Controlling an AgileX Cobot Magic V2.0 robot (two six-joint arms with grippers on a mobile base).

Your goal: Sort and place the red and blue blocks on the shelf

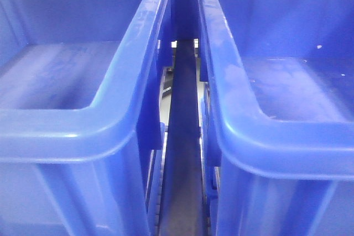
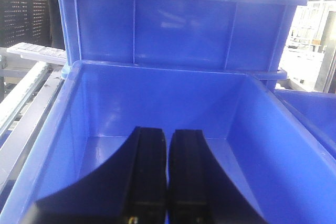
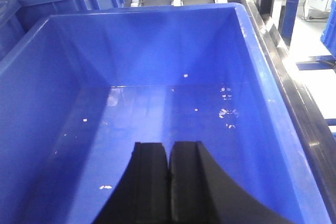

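Narrow gap (image 1: 180,153) between two blue bins (image 1: 83,120); left fingers (image 2: 167,177) together, right fingers (image 3: 169,182) together, above bin floors.

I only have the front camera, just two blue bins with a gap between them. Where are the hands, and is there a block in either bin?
Observer: The left hand hangs over the left bin, closed and holding nothing.
Operator: Any block in that bin?
Observer: None on the floor that shows; another bin stands behind it.
Operator: And the right side?
Observer: The right hand is also closed and empty, over the right bin; only white specks lie on its floor.
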